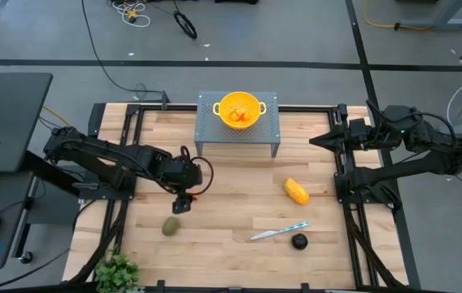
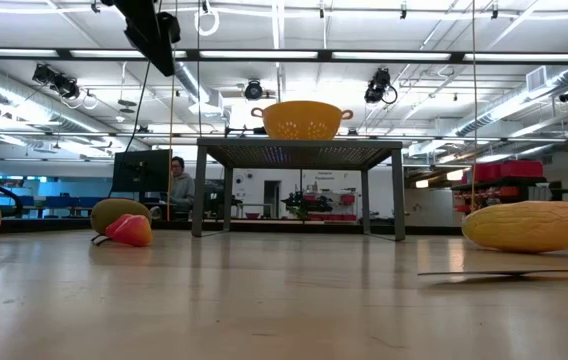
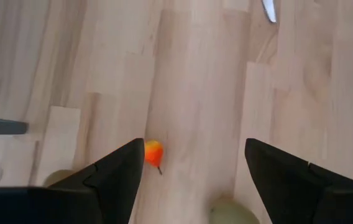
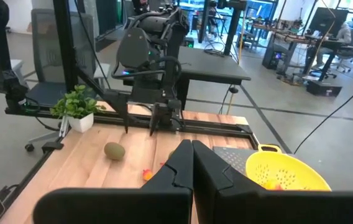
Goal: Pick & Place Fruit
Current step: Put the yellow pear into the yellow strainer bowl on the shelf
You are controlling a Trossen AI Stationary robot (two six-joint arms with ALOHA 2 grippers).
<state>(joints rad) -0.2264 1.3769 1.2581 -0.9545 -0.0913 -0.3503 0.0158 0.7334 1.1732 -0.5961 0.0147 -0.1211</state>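
Near the yellow bowl (image 1: 240,108) on its grey stand, your left end effector (image 3: 189,168) hangs spread wide over the small orange-red fruit (image 3: 153,151) on the worktop (image 1: 239,212); it lies well below the fingers, so closing now wouldn't touch it.

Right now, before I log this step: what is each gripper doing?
Left gripper: open, empty, above the small orange-red fruit.
Right gripper: shut, empty, waiting at the table's right edge.
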